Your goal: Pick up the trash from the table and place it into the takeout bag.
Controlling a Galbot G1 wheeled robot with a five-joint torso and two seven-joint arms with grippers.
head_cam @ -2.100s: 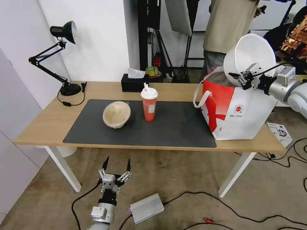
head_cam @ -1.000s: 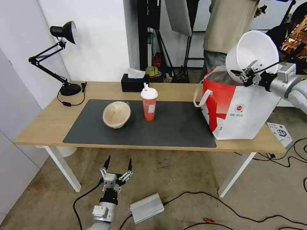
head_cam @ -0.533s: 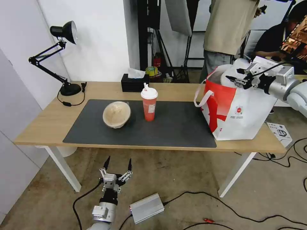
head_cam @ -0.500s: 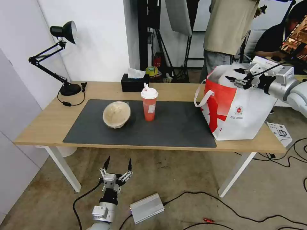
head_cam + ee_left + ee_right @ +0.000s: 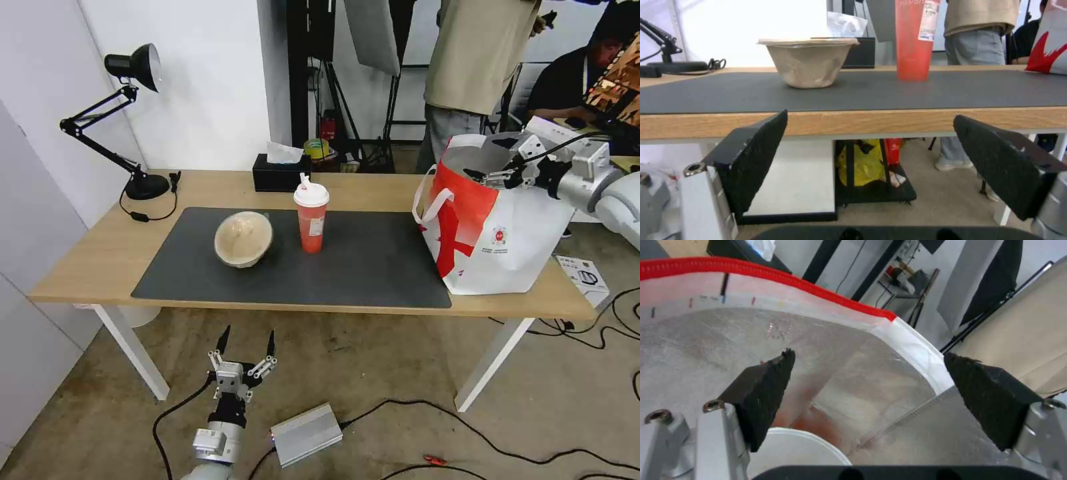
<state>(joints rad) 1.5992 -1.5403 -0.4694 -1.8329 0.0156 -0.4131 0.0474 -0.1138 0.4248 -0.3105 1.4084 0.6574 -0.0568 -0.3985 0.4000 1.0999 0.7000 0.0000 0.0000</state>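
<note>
The red-and-white takeout bag [image 5: 493, 233] stands on the right end of the table [image 5: 80, 260]. My right gripper [image 5: 488, 160] hovers open over its mouth, holding nothing. In the right wrist view the right gripper [image 5: 867, 373] spreads over the bag's foil lining [image 5: 706, 340], and the white bowl [image 5: 793, 451] lies down inside. The beige lidded bowl [image 5: 243, 239] and the red drink cup [image 5: 311, 215] stand on the dark mat [image 5: 347, 273]. My left gripper [image 5: 245, 341] waits open below the table's front edge, and its wrist view shows the left gripper [image 5: 871, 153], beige bowl [image 5: 811, 61] and cup [image 5: 913, 40].
A black desk lamp [image 5: 143, 185] stands at the table's far left and a black tissue box [image 5: 277, 175] at the back. A person [image 5: 477, 60] stands behind the bag. A silver box [image 5: 307, 435], cables and a white carton [image 5: 583, 277] lie on the floor.
My right gripper held the tilted white bowl above the bag, then let it go; the bowl dropped inside and the gripper now stands open over the mouth. The left arm has not moved.
</note>
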